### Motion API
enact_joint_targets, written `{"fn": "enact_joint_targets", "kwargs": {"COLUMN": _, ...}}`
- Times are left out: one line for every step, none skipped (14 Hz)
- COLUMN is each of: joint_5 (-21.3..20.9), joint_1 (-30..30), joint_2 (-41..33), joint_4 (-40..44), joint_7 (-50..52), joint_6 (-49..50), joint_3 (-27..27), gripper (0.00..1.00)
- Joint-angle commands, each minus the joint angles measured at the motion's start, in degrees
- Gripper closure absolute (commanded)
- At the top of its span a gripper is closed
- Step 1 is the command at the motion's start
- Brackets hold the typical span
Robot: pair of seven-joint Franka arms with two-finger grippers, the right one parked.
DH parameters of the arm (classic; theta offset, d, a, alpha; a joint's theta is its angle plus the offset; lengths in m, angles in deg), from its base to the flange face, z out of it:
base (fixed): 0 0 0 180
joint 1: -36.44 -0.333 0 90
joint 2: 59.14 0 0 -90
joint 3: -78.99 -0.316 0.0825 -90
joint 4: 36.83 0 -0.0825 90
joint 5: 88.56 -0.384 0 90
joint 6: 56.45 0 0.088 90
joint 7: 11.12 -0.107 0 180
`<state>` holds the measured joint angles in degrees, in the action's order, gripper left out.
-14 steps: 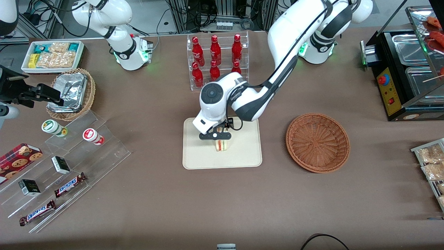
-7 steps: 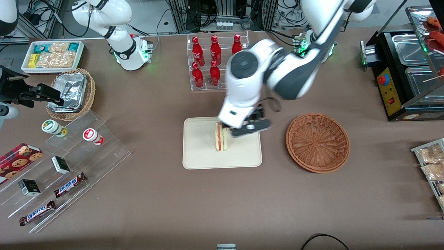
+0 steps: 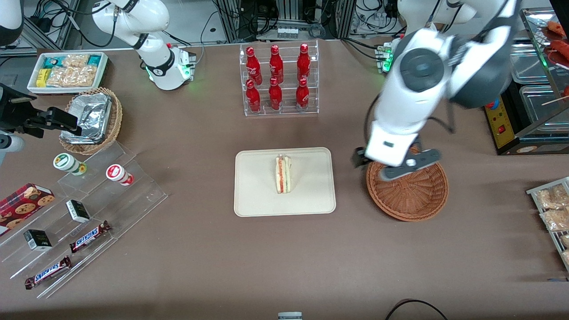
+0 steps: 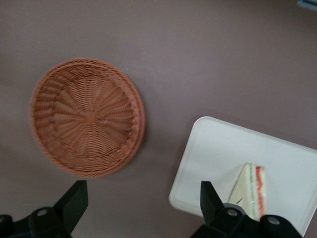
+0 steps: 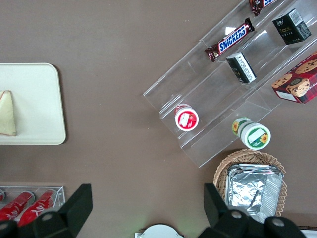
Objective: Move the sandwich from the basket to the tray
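The small triangular white-bread sandwich [image 3: 283, 174] stands on the flat cream rectangular tray [image 3: 258, 200], long axis running toward the front camera. The tool [image 3: 397, 163], spread open and empty, hangs above the round reddish-brown wicker basket [image 3: 413, 200], toward the working arm's end.

One sandwich [image 3: 283, 174] is counted on one tray [image 3: 258, 200], and one round brown basket [image 3: 411, 200] is seen beside it, with one gripper [image 3: 397, 165] held above the basket's rim, its fingers spread apart. Six red bottles [image 3: 275, 93] are counted in one clear rack. Two Snickers bars [image 3: 90, 236] and two small dark boxes [image 3: 78, 210] are seen on the clear stepped stand, with two round lidded cups [image 3: 119, 174]. One cookie box [image 3: 24, 201] and one foil-lined basket [image 3: 91, 121] are also counted.
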<state>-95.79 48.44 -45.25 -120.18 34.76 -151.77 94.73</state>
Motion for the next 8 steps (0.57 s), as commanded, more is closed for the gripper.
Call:
{"fn": "enact_joint_targets", "kwargs": {"joint_5": 2.7, "joint_1": -4.5, "joint_2": -6.7, "joint_4": -2.9, "joint_7": -9.1, "joint_6": 4.9, "joint_3": 0.4, "gripper": 0.0}}
{"fn": "enact_joint_targets", "kwargs": {"joint_5": 3.4, "joint_1": -6.6, "joint_2": -8.2, "joint_4": -2.9, "joint_7": -12.0, "joint_6": 6.6, "joint_3": 0.4, "gripper": 0.0}}
{"fn": "enact_joint_targets", "kwargs": {"joint_5": 4.9, "joint_1": -8.5, "joint_2": -9.7, "joint_4": -2.9, "joint_7": -15.3, "joint_6": 8.0, "joint_3": 0.4, "gripper": 0.0}}
{"fn": "enact_joint_targets", "kwargs": {"joint_5": 6.3, "joint_1": -10.2, "joint_2": -11.1, "joint_4": -2.9, "joint_7": -18.8, "joint_6": 9.8, "joint_3": 0.4, "gripper": 0.0}}
{"fn": "enact_joint_targets", "kwargs": {"joint_5": 6.9, "joint_1": -11.4, "joint_2": -12.0, "joint_4": -2.9, "joint_7": -21.2, "joint_6": 10.9, "joint_3": 0.4, "gripper": 0.0}}
{"fn": "enact_joint_targets", "kwargs": {"joint_5": 7.3, "joint_1": -11.9, "joint_2": -12.9, "joint_4": -2.9, "joint_7": -22.7, "joint_6": 11.7, "joint_3": 0.3, "gripper": 0.0}}
{"fn": "enact_joint_targets", "kwargs": {"joint_5": 7.4, "joint_1": -12.5, "joint_2": -13.7, "joint_4": -2.9, "joint_7": -24.3, "joint_6": 13.0, "joint_3": 0.3, "gripper": 0.0}}
{"fn": "enact_joint_targets", "kwargs": {"joint_5": 7.8, "joint_1": -12.9, "joint_2": -14.4, "joint_4": -2.9, "joint_7": -25.9, "joint_6": 14.0, "joint_3": 0.3, "gripper": 0.0}}
